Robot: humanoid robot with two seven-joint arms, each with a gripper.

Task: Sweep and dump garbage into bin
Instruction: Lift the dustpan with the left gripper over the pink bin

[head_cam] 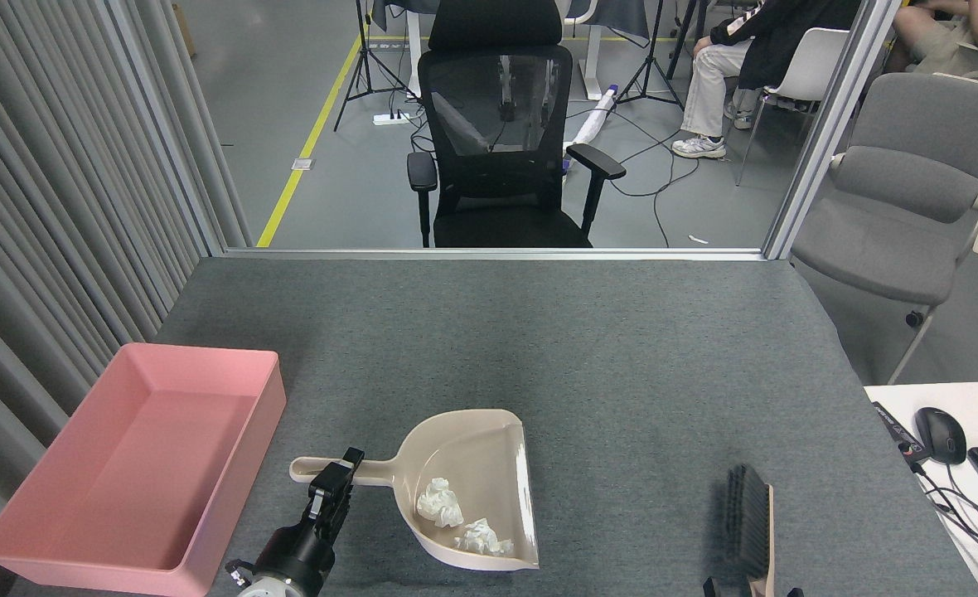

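At the near edge of the table (622, 332) my left gripper (341, 474) is clamped on the dustpan (472, 448) handle, jaws narrow around it. Both wads (440, 503) sit inside the pan, one toward the middle, the other (481, 539) closer to the open lip. The bin (137, 464) lies to the left, apart from the pan and empty.

Sweeping looks done, so I judge the step in hand to be carrying the pan across and tipping it. To do it well I would keep the lip tilted slightly up during the carry, since the nearer wad lies close to that edge and could roll out. I would bring the lip over the bin's wall before tipping, then rotate at the wrist so the paper slides down inside.

My right gripper (750, 587) is barely in view at the bottom edge; it has let go of the brush (746, 522), and its jaws stand open.

Count: two wads, one dustpan, one brush, one bin.
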